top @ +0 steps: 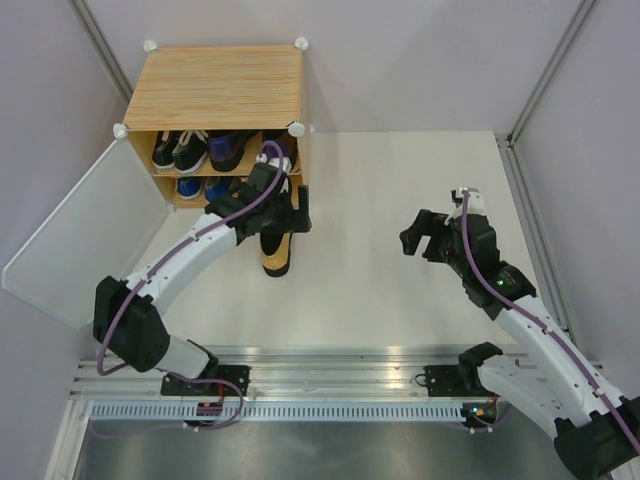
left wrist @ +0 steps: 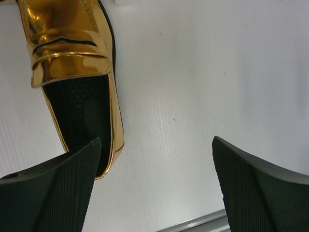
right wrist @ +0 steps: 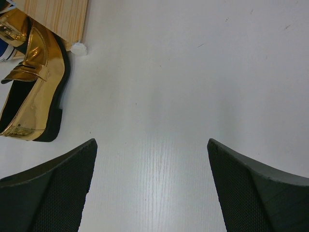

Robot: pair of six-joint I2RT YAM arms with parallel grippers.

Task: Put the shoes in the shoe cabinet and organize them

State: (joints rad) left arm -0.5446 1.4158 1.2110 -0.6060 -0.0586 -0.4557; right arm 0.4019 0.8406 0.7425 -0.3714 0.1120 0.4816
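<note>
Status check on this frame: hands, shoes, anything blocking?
Left hand open, over gold shoe lying on table before shoe cabinet. Right hand open, holding nothing. Cabinet door open, path unobstructed.

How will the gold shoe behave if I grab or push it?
The gold shoe has a mirror-glossy upper, so it may slip in the left claw. Its flat black sole suggests sliding, not tipping, when pushed. The thin collar likely flexes if pinched.

Shoe [top: 276,255] on table [top: 400,200] before cabinet [top: 215,85]; sneakers [top: 185,150] inside cabinet.
</note>
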